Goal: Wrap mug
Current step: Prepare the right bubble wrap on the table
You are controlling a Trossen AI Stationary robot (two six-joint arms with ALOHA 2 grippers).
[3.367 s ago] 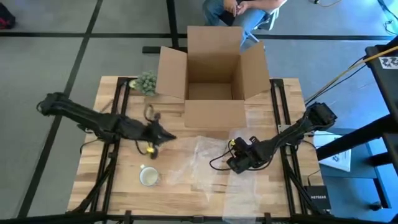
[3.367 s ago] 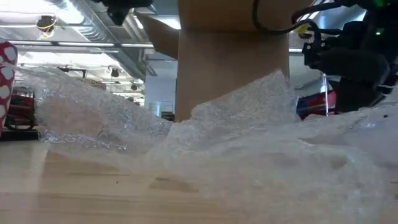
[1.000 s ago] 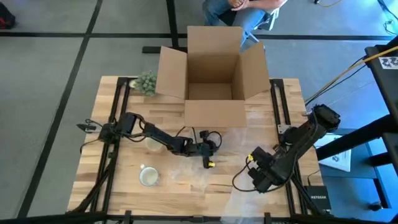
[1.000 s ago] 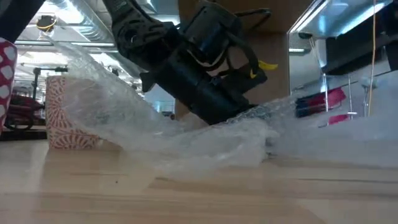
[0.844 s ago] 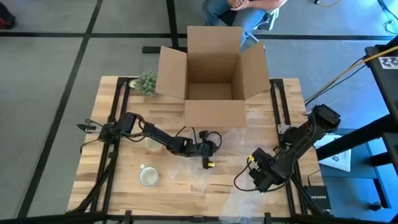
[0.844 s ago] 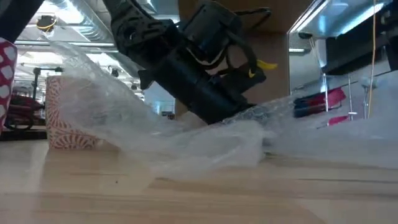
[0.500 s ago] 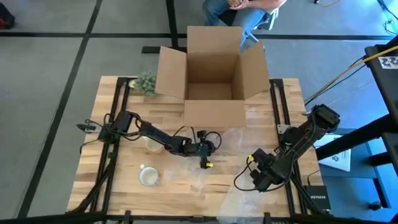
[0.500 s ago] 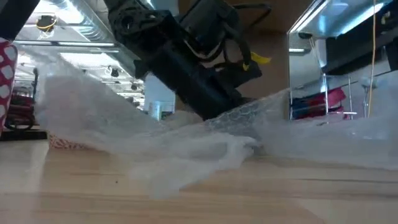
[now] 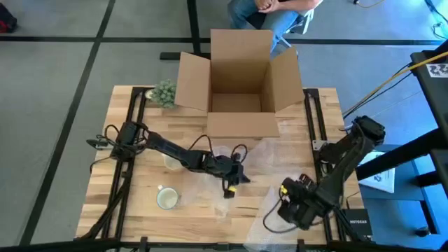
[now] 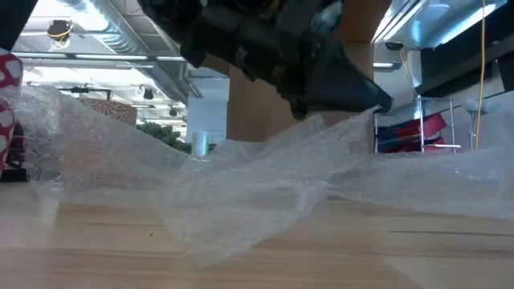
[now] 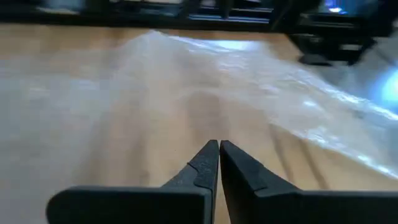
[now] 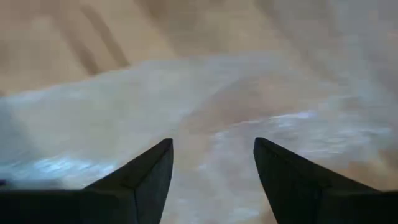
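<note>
Over mid-desk my left fingers, shut above the bubble wrap, hold nothing; right fingers gape, pulled nearer; mug unwrapped.

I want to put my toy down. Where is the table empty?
Bare wood lies at the near-left corner, beside the small mug, and on the left strip below the plant. The middle is crowded: bubble wrap, left hand, cardboard box.
</note>
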